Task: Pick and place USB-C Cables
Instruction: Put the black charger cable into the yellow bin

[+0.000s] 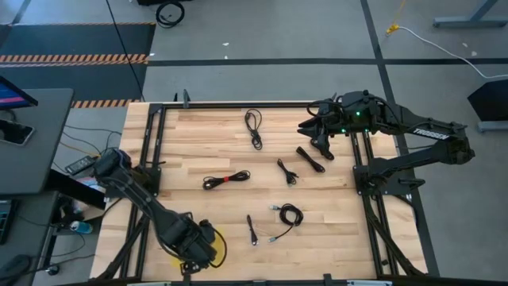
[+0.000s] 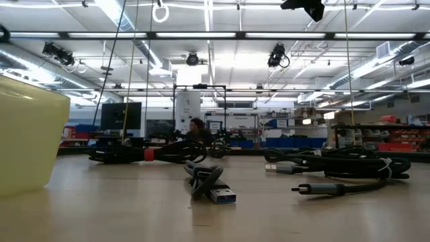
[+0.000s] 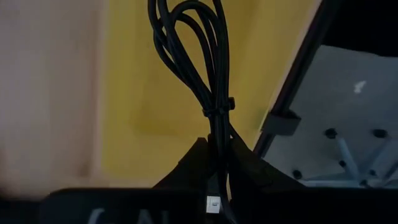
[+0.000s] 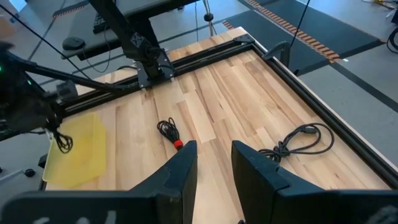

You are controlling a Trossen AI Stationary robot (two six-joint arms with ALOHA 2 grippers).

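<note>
My left gripper (image 3: pixel 219 146) is shut on a bundled black USB-C cable (image 3: pixel 199 56) and hangs over a yellow bin (image 3: pixel 143 93) at the table's near left corner (image 1: pixel 216 245). In the right wrist view the cable (image 4: pixel 62 142) dangles above the bin (image 4: pixel 81 152). Several more black cables lie flat on the wooden table: one with a red tie (image 1: pixel 226 180), one at the far middle (image 1: pixel 254 127), two near the middle (image 1: pixel 287 171) (image 1: pixel 311 159) and two near the front (image 1: pixel 252 230) (image 1: pixel 286 216). My right gripper (image 4: pixel 214 155) stands open, raised at the far right (image 1: pixel 312 133). My left gripper pinches the cable bundle between its two fingers (image 3: pixel 249 165), close to the thin tie (image 3: pixel 219 107) near one end. A pale connector (image 3: pixel 212 204) shows back between the fingers. The fingers point down, and the looped part hangs below them, clear of the bin.
A black frame runs along the table's edges (image 1: pixel 151 143). In the low view the yellow bin's wall (image 2: pixel 27 141) stands at the left and cables (image 2: pixel 208 181) (image 2: pixel 342 168) lie close by. The left arm's base (image 4: pixel 149 62) stands at the left edge.
</note>
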